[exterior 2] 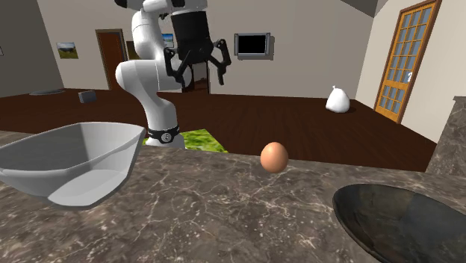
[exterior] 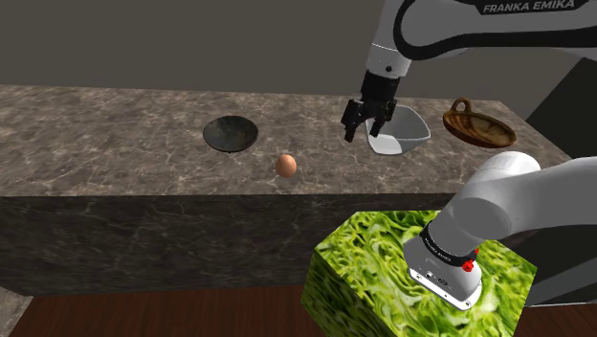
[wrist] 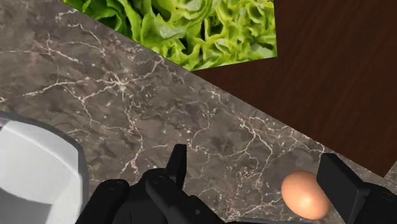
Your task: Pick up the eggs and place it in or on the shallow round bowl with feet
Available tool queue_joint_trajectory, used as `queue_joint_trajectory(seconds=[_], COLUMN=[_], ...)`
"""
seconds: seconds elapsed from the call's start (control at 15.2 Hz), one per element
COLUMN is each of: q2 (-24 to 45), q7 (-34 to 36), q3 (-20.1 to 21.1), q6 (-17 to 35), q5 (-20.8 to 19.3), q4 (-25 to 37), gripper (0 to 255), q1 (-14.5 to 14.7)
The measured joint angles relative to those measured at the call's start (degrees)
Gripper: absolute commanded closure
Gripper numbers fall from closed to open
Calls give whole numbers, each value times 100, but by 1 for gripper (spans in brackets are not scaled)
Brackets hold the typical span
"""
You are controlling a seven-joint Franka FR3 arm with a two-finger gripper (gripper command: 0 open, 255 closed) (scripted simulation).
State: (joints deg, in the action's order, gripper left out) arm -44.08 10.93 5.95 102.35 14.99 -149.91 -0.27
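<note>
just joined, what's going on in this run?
The gripper hangs open above the counter, beside the white bowl, holding nothing. The egg lies untouched on the counter near the edge by the stand, apart from the dark bowl. Pick not yet done.

Veined stone counter point(exterior: 115, 144) bears a brown egg point(exterior: 286, 166); by the shoulder view, dark bowl point(exterior: 231, 133) at its ten o'clock, white bowl point(exterior: 402, 134) then brown handled dish point(exterior: 478, 125) toward three
</note>
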Motion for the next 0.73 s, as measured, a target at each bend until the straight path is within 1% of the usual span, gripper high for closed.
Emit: queue_joint_trajectory(seconds=[0.13,0.46,0.73], q2=[82,665,1461], q7=[294,982,1481], q3=[231,838,1316], q6=[519,1960,3210], q5=[242,792,1099], q4=[-204,-463,-431], gripper=[0,0,0], q1=[47,144,120])
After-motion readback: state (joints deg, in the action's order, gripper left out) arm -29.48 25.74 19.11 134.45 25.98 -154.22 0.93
